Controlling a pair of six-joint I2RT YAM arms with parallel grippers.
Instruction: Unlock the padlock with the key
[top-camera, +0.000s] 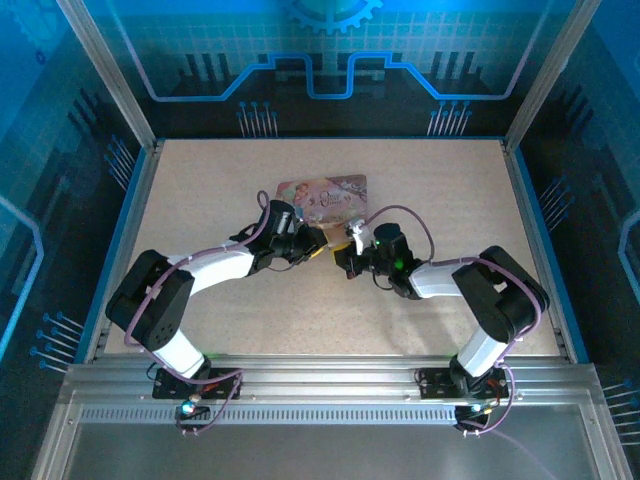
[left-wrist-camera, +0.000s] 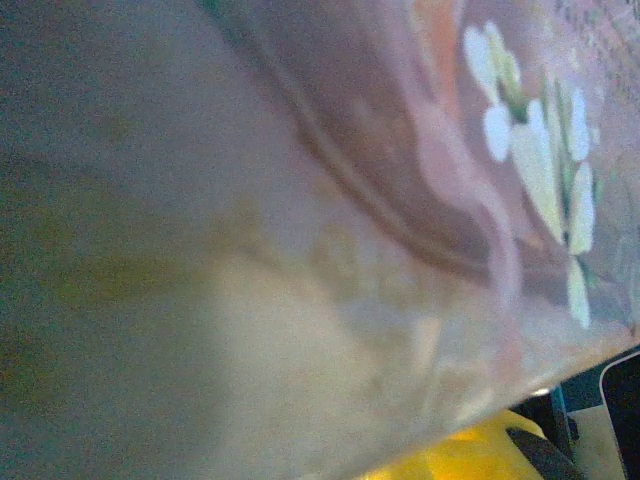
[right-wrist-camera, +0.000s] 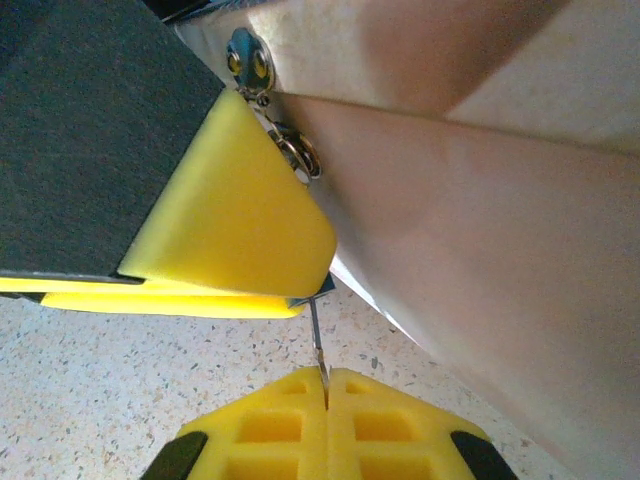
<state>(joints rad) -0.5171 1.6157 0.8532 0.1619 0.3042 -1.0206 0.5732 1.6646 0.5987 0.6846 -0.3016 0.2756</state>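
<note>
Thin upright key (right-wrist-camera: 317, 342) — tip at padlock (right-wrist-camera: 311, 294)

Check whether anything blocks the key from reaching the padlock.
Nothing visible does. The key, pinched in the shut right gripper, runs bare up to the teal sliver of padlock held by the left gripper. That gripper's yellow fingers hide most of the lock, so the keyhole cannot be seen.

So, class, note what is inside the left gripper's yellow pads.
Only a teal corner of the padlock shows at the tips of the left gripper, where the key meets it; the pads cover the rest.
</note>
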